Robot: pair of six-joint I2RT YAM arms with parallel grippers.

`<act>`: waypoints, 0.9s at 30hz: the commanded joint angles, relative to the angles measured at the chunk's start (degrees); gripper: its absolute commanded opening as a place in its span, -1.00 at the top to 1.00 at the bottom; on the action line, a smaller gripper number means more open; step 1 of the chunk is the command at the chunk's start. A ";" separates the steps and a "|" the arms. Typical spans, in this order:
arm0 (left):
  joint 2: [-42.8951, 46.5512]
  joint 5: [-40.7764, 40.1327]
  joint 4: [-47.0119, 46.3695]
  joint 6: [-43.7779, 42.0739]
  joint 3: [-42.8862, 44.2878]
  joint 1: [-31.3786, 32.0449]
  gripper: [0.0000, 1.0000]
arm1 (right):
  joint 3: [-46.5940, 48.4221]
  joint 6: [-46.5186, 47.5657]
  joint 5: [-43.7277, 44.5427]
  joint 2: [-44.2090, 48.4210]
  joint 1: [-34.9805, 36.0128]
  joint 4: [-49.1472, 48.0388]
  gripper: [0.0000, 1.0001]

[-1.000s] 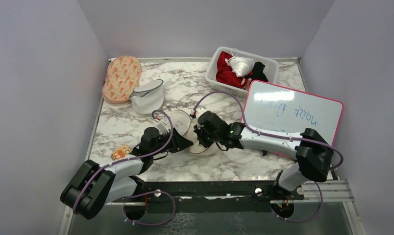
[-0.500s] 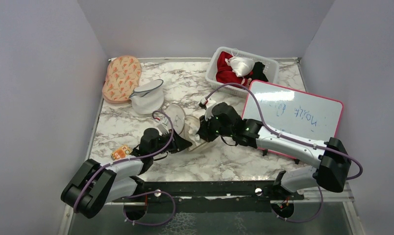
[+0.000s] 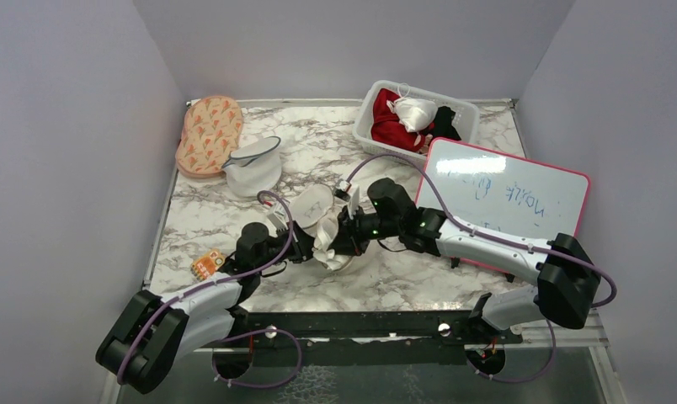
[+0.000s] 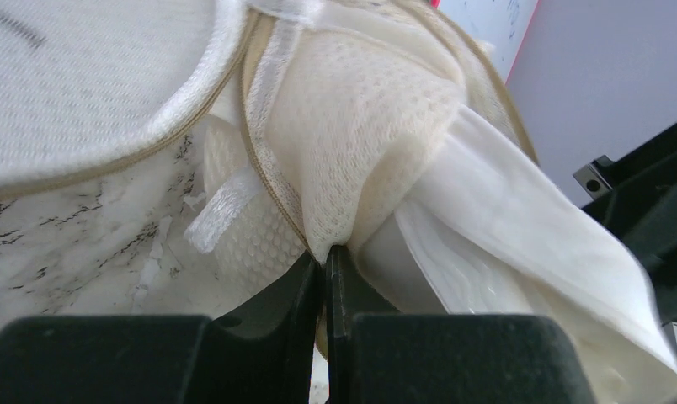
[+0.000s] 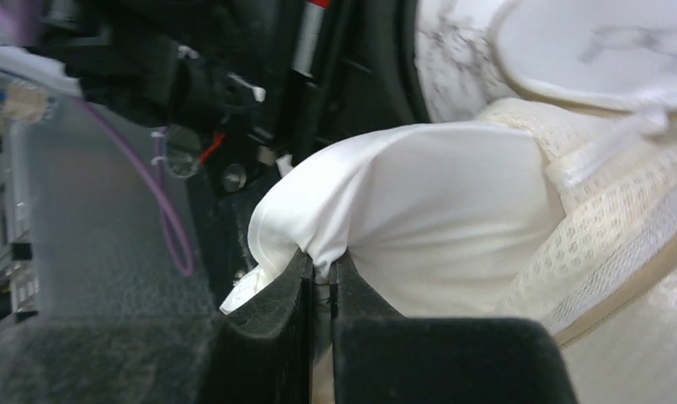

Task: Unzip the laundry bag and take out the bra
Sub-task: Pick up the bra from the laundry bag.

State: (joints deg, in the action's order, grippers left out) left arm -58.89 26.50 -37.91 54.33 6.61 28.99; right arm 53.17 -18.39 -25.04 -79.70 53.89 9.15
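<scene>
The cream laundry bag [image 3: 311, 204] lies open at mid-table, its round lid tilted up. In the left wrist view the lid [image 4: 82, 76] is at upper left and the bag's mesh wall [image 4: 360, 126] bunches in the middle. My left gripper [image 3: 308, 249] [image 4: 327, 252] is shut on that mesh edge. The white bra [image 3: 327, 240] [image 4: 503, 219] comes out of the bag as smooth fabric. My right gripper [image 3: 345, 239] [image 5: 320, 268] is shut on a fold of the bra [image 5: 419, 210], with the bag's mesh [image 5: 621, 236] to its right.
An orange-patterned pouch [image 3: 209, 133] and a white-and-grey pouch [image 3: 253, 168] lie at back left. A white basket [image 3: 367, 114] with a red garment [image 3: 390, 126] stands at the back. A whiteboard [image 3: 503, 198] lies at right. A small orange item [image 3: 205, 265] lies near the left arm.
The right gripper lifted and pulled white fabric out of the bag, and still holds it raised. The bag's lid tipped up. The left gripper closed on the bag's mesh edge.
</scene>
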 commanded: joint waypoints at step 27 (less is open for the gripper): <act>6.36 1.23 8.60 1.14 2.44 0.27 1.00 | 6.21 -11.77 24.47 2.71 -0.29 -26.72 0.99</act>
State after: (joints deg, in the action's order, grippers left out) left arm -54.39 28.75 -32.67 57.06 6.96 29.02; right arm 52.80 -36.45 -9.72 -78.61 53.91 -24.14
